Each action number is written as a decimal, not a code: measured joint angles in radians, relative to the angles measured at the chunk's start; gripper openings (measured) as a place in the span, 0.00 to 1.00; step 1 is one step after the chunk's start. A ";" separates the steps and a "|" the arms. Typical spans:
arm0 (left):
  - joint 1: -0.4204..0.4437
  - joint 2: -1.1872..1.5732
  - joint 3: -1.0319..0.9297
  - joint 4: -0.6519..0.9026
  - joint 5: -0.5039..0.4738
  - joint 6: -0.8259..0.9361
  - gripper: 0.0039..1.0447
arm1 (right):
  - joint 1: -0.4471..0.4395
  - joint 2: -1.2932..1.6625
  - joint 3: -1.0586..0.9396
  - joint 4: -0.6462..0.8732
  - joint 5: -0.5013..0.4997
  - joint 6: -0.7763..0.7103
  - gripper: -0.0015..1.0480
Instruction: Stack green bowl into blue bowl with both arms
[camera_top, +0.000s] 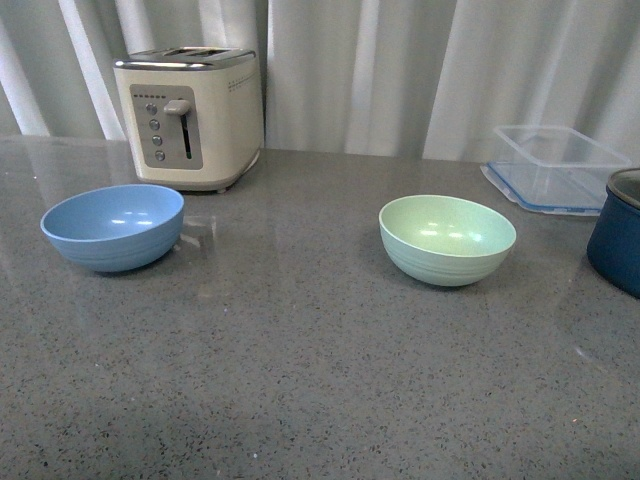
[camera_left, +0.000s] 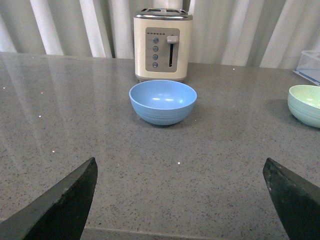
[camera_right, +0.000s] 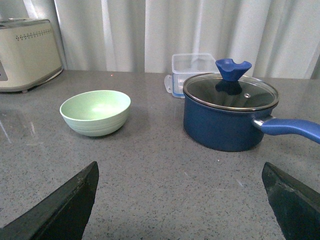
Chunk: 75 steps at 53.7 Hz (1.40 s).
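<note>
The blue bowl (camera_top: 113, 226) sits upright and empty on the grey counter at the left, just in front of the toaster. The green bowl (camera_top: 447, 238) sits upright and empty to the right of centre, well apart from it. Neither arm shows in the front view. In the left wrist view the blue bowl (camera_left: 162, 101) lies ahead of my open left gripper (camera_left: 180, 167), with the green bowl (camera_left: 305, 104) at the frame's edge. My right gripper (camera_right: 180, 167) is open too, with bare counter between its fingers and the green bowl (camera_right: 95, 112) some way ahead.
A cream toaster (camera_top: 190, 115) stands at the back left. A clear plastic container (camera_top: 555, 165) rests at the back right. A dark navy pot (camera_right: 230, 112) with a glass lid and blue handle stands close to the right of the green bowl. Curtains hang behind the counter.
</note>
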<state>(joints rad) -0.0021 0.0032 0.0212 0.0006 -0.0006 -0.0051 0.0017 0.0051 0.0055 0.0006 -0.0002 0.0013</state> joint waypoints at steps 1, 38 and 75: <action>0.000 0.000 0.000 0.000 0.000 0.000 0.94 | 0.000 0.000 0.000 0.000 0.000 0.000 0.90; 0.000 0.000 0.000 0.000 0.000 0.000 0.94 | 0.000 0.000 0.000 0.000 0.000 0.000 0.90; 0.150 0.682 0.498 0.011 -0.016 -0.167 0.94 | 0.000 -0.002 0.000 0.000 0.000 0.000 0.90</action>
<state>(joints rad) 0.1474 0.6849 0.5190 0.0116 -0.0170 -0.1719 0.0017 0.0036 0.0055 0.0006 -0.0006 0.0013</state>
